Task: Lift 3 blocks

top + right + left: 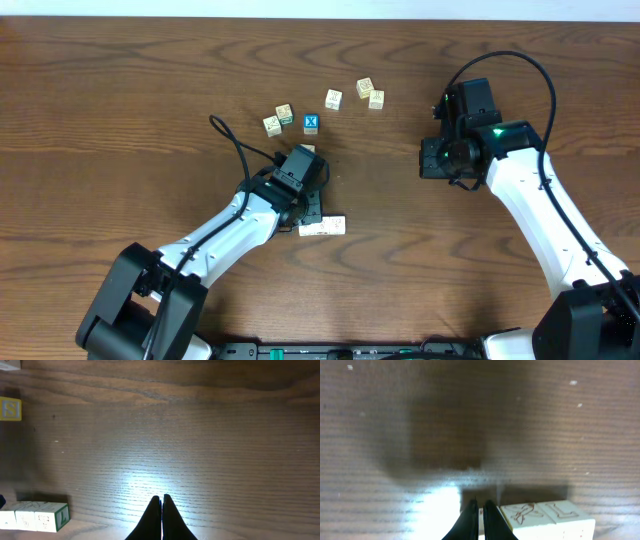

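Three cream blocks (322, 227) lie side by side in a short row on the wooden table. In the left wrist view two of them (547, 515) show red line markings on top, just right of my fingertips. My left gripper (480, 509) is shut, its tips low on the table at the row's left end, with a thin cream sliver between them. From overhead the left gripper (311, 212) sits right above the row. My right gripper (161, 501) is shut over bare wood, far to the right (432, 160).
Loose cubes lie behind the left arm: two cream ones (271, 125), a blue one with a white X (311, 124), and three more (365, 88) further right. The right wrist view shows a yellow S cube (10, 408) and a green-ended row (35, 516).
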`<move>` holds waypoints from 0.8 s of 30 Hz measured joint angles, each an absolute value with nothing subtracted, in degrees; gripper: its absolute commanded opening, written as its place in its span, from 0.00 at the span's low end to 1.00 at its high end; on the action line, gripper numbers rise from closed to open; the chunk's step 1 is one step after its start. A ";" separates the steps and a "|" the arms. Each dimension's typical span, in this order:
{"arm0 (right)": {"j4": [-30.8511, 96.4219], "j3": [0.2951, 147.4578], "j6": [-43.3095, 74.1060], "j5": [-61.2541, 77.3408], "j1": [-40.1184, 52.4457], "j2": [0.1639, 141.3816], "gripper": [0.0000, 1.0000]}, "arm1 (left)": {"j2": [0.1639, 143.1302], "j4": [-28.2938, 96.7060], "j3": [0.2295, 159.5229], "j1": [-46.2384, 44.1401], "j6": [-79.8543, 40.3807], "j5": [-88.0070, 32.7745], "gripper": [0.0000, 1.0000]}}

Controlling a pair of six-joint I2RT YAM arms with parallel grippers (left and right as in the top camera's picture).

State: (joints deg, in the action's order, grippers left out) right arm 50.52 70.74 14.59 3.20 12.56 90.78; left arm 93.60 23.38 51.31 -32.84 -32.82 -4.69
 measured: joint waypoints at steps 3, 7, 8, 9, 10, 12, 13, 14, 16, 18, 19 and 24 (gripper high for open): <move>50.52 70.74 14.59 3.18 12.56 90.78 0.01 | 93.62 21.02 51.31 -32.84 -32.82 -4.38 0.07; 50.52 70.74 14.59 3.20 12.56 90.78 0.01 | 93.62 18.65 51.37 -32.14 -32.82 -4.29 0.07; 50.52 70.74 14.59 3.20 12.56 90.78 0.01 | 93.62 18.72 51.37 -31.66 -32.82 -4.29 0.07; 50.57 70.74 14.59 3.20 12.56 90.78 0.01 | 93.62 19.00 51.37 -31.09 -32.82 -4.32 0.07; 50.68 70.74 14.61 3.20 12.56 90.78 0.01 | 93.62 19.38 51.37 -30.50 -32.77 -4.29 0.07; 50.85 70.74 14.59 3.18 12.56 90.78 0.01 | 93.60 21.32 51.53 -29.28 -32.08 -4.29 0.07; 50.85 70.74 14.59 3.18 12.56 90.78 0.01 | 93.49 22.70 51.62 -28.73 -31.44 -4.32 0.07; 50.78 70.74 14.61 3.20 12.56 90.78 0.01 | 93.23 24.01 51.64 -28.18 -30.85 -4.32 0.07; 50.52 70.74 14.59 3.27 12.56 90.78 0.01 | 91.53 27.53 51.72 -26.81 -29.50 -4.32 0.07; 50.43 70.74 14.59 3.51 12.56 90.78 0.01 | 89.17 30.33 51.79 -25.45 -28.69 -4.29 0.07; 50.46 70.74 14.59 3.79 12.56 90.78 0.01 | 87.48 31.70 51.86 -24.64 -28.45 -4.29 0.07; 51.79 70.72 14.63 5.37 12.56 90.78 0.01 | 79.68 37.82 52.60 -21.89 -28.08 -4.14 0.07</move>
